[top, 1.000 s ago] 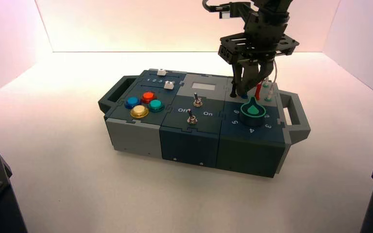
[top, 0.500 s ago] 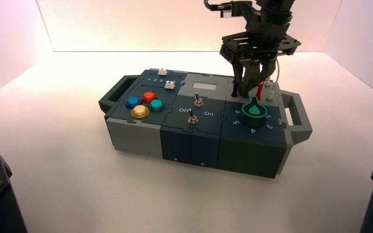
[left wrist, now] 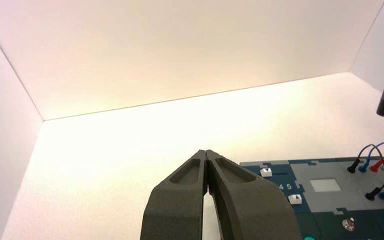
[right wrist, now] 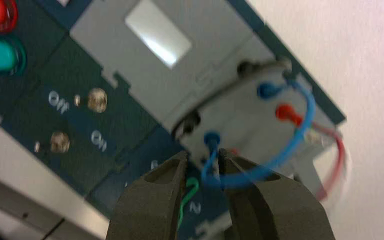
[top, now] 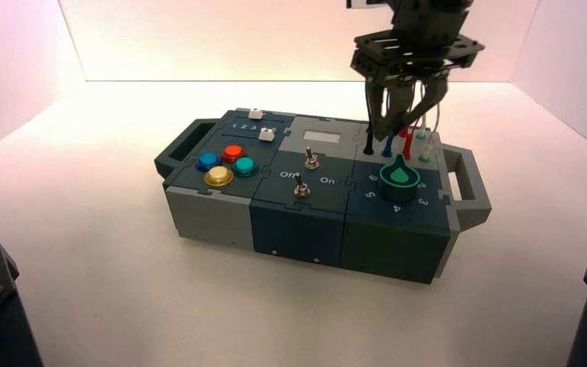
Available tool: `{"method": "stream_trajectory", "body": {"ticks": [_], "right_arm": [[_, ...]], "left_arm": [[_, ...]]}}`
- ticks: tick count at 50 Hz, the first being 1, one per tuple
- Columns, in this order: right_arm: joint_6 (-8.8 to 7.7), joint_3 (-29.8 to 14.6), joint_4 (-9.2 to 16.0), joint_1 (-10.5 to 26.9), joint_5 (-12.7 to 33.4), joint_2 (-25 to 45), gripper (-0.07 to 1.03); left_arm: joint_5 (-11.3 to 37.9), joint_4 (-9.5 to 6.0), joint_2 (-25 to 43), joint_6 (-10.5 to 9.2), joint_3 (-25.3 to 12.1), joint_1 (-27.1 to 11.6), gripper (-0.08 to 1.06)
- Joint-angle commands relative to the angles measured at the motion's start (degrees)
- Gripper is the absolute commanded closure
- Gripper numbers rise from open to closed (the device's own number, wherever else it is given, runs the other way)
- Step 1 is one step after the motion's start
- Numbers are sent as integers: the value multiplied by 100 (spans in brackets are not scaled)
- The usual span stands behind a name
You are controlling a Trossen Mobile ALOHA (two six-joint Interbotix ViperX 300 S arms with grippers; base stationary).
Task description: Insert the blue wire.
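Up and toward 1 o'clock from where it was half a second ago, the right gripper (right wrist: 201, 161) has lifted slightly, and its fingers now stand parted, released. The blue wire (right wrist: 307, 112) is on the box (top: 329, 157), in the socket panel at about 2 o'clock from the box's middle. Its near plug (right wrist: 212, 140) stands close to upright in its socket; its far plug (right wrist: 268, 90) is in the back row, and the loop arches between them, passing across one of the fingers. From the fingers, the near plug lies just below, around 6 o'clock in the high view, so the right arm is much the nearer. The insertion looks done; what likely remains is backing off along the plug's axis without snagging the loop. Beyond sits the green knob (top: 399, 180), around 3 o'clock on the box. The left gripper (left wrist: 205, 153) waits at 8 o'clock, fingers together.
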Motion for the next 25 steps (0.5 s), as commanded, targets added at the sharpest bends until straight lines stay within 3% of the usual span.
{"method": "stream_trajectory", "body": {"ticks": [1, 8, 25], "right_arm": [[44, -132, 9, 26, 396, -281, 61], [44, -62, 26, 35, 712, -554, 61], [53, 185, 79, 35, 817, -896, 61]], "left_arm": [[-35, 18, 53, 9, -79, 26, 101], [-26, 44, 70, 9, -70, 26, 101], [-53, 79, 413, 9, -79, 44, 101]]}}
